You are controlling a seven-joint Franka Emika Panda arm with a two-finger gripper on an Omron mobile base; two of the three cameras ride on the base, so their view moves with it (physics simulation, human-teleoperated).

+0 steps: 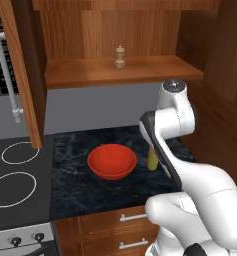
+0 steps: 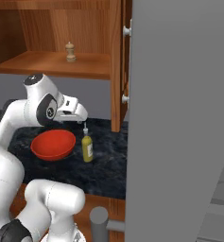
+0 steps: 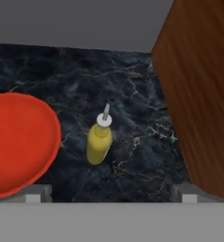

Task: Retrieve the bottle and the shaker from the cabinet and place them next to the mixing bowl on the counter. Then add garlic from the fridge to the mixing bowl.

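The yellow bottle (image 3: 99, 142) stands upright on the dark marble counter (image 3: 85, 75), just right of the red mixing bowl (image 3: 16, 142). In the base views the bottle (image 2: 87, 147) (image 1: 152, 160) sits close beside the bowl (image 2: 53, 144) (image 1: 111, 161), and the arm partly covers it in the left one. My gripper (image 2: 79, 116) (image 3: 111, 193) hovers above the bottle, open, its fingertips (image 3: 36, 192) wide apart with nothing between them. The small wooden shaker (image 1: 120, 57) (image 2: 70, 52) stands on the open cabinet's shelf (image 1: 150, 70). The garlic is out of view.
A stove top (image 1: 15, 175) lies left of the counter. The cabinet's open door (image 1: 20, 65) hangs at the left of the shelf. A wooden side panel (image 3: 198, 94) borders the counter on the right. The tall grey fridge (image 2: 179, 118) stands beyond it. Drawers (image 1: 132, 217) sit below the counter.
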